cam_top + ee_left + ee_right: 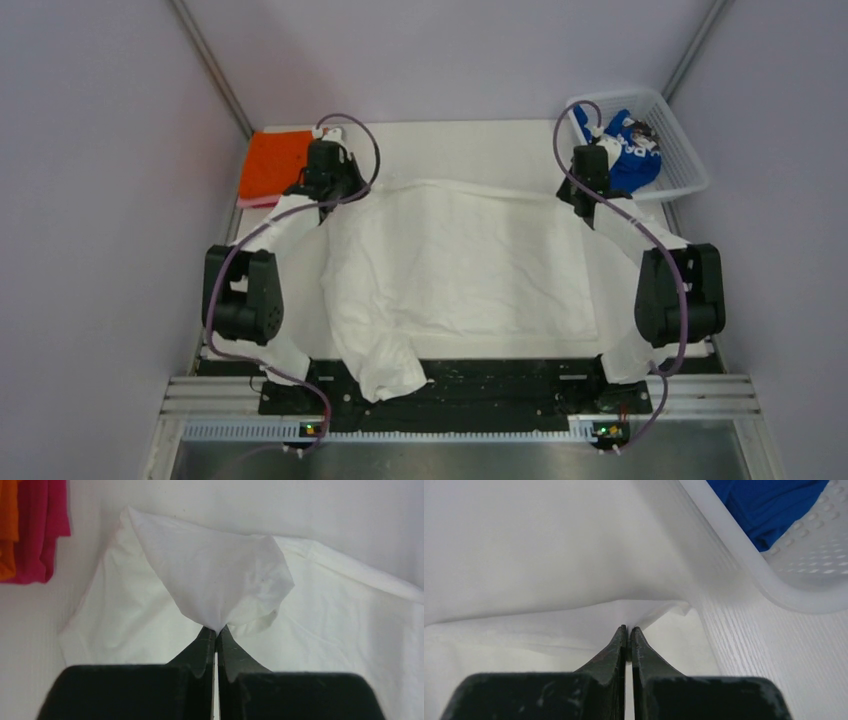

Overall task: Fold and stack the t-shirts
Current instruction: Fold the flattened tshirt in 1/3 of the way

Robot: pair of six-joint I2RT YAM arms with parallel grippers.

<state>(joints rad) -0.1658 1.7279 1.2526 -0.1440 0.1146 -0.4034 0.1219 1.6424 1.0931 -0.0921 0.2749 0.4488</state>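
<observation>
A white t-shirt (460,265) lies spread across the table, plain side up, one sleeve hanging over the near edge. My left gripper (325,200) is shut on a bunched corner of the white t-shirt (215,580) at its far left; the pinch sits at the left gripper's tips (216,628). My right gripper (590,205) is shut on the far right edge of the white t-shirt (549,620), cloth pinched at the right gripper's tips (628,628). Folded orange t-shirt (275,163) lies on a pink t-shirt (47,530) at the far left. A blue t-shirt (630,150) with white lettering sits in the basket.
The white mesh basket (690,165) stands at the far right corner, its rim (749,560) close to my right gripper. Walls enclose the table on three sides. The arm bases sit at the near edge.
</observation>
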